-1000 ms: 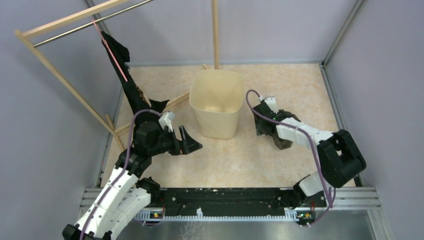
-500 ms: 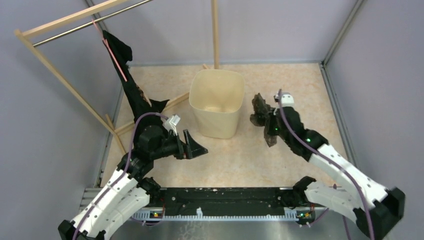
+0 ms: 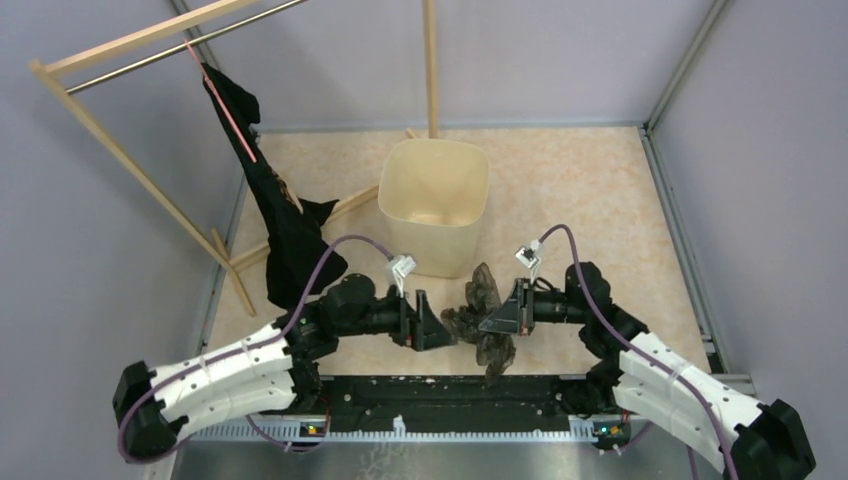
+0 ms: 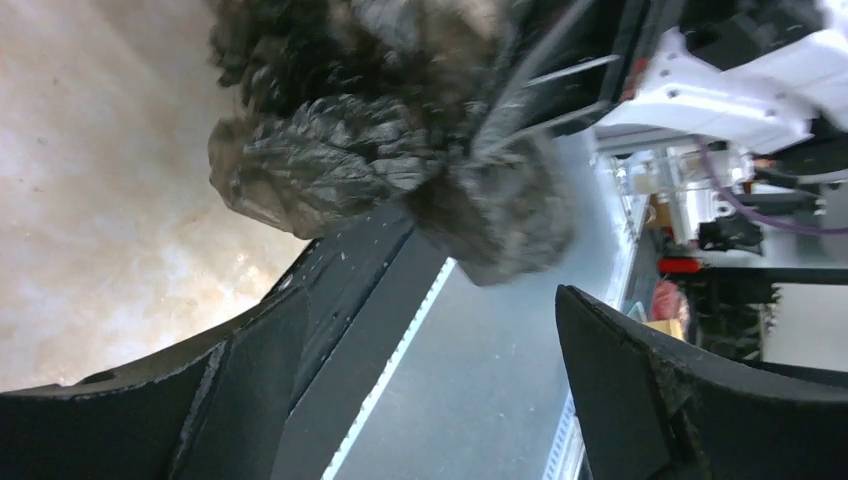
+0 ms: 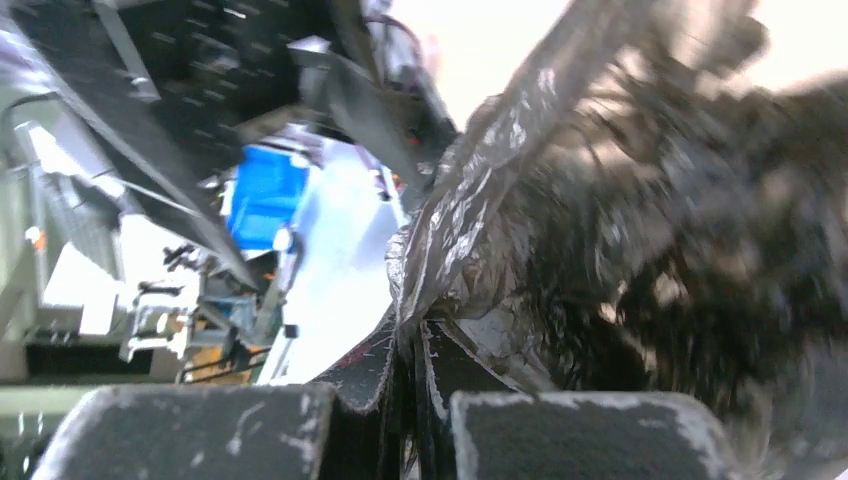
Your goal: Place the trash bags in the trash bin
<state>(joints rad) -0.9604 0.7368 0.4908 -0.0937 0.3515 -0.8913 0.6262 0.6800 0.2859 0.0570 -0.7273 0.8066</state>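
The cream trash bin (image 3: 432,205) stands upright at the middle of the floor, open and showing nothing inside. In front of it, near the front rail, my right gripper (image 3: 500,320) is shut on a crumpled dark trash bag (image 3: 484,322), which hangs off the floor. In the right wrist view the closed jaws (image 5: 415,345) pinch a fold of that bag (image 5: 610,230). My left gripper (image 3: 432,330) faces the bag from the left, open, just short of it. In the left wrist view the bag (image 4: 370,150) hangs beyond the spread fingers (image 4: 245,385). A black garment (image 3: 278,215) hangs from the rack.
A wooden rack (image 3: 130,160) with a metal bar stands at the back left, and one post (image 3: 431,70) rises behind the bin. The black front rail (image 3: 440,395) runs under both grippers. Grey walls enclose the floor on three sides.
My right arm has carried the crumpled bag from the right of the bin to the front centre. My left arm swung right to face it, still open. The hanging garment has stayed in place.
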